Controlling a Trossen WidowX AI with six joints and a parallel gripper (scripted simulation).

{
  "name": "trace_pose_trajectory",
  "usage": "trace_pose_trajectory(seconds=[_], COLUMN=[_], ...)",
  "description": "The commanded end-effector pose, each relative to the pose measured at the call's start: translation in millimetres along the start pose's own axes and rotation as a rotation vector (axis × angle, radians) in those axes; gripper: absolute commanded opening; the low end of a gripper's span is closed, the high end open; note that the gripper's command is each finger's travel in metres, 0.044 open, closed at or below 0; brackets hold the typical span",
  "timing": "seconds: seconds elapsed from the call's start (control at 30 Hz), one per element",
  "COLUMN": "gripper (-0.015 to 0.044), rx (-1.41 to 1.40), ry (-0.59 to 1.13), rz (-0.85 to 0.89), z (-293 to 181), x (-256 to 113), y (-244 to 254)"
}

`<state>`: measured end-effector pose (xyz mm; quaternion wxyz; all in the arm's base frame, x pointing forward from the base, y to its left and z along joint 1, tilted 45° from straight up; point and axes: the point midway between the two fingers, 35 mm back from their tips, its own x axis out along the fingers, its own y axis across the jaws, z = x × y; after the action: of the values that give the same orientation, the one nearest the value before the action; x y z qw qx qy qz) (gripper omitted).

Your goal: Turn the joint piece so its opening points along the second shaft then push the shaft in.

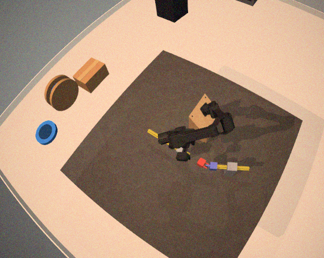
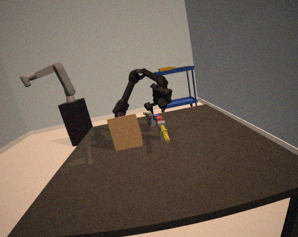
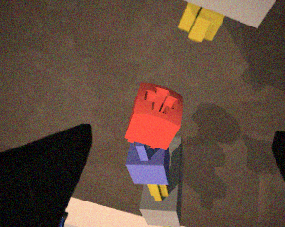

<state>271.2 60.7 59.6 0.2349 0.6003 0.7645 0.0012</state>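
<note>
The red joint piece (image 1: pixel 201 162) (image 2: pixel 159 118) (image 3: pixel 153 125) sits hinged on the violet fork (image 1: pixel 213 165) (image 3: pixel 148 174) at the end of the first yellow shaft (image 1: pixel 243 168) (image 3: pixel 157 191), held by a grey block (image 1: pixel 232 166) (image 3: pixel 161 217). Its opening faces the second yellow shaft (image 1: pixel 152 133) (image 2: pixel 165 133) (image 3: pixel 201 24), with a gap between; exact alignment cannot be told. The second shaft passes through the second grey block (image 1: pixel 179 150) (image 3: pixel 246 8), partly hidden by the arm in the top view. My gripper (image 3: pixel 182 136) is open and empty above the joint piece, its fingers wide apart on both sides.
A wooden box (image 1: pixel 200 117) (image 2: pixel 125 132) stands beside the second shaft's block, near the arm. The dark table (image 1: pixel 134 188) (image 2: pixel 169 178) carries the setup. Another robot arm on a black pedestal (image 2: pixel 76 122) and a blue cart (image 2: pixel 182 101) stand beyond the table.
</note>
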Motion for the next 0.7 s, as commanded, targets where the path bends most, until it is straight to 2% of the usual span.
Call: trace_pose_trajectory(seconds=[0.0, 0.23, 0.53, 0.67], gripper=[0.0440, 0.0440, 0.0440, 0.0440], rx=[0.127, 0.306, 0.300, 0.190], ry=[0.038, 0.091, 0.089, 0.058], rz=[0.030, 0.066, 0.066, 0.061], z=[7.9, 18.4, 19.0, 31.0], x=[0.3, 1.6, 1.4, -3.5], y=[-3.4, -7.5, -7.6, -10.3])
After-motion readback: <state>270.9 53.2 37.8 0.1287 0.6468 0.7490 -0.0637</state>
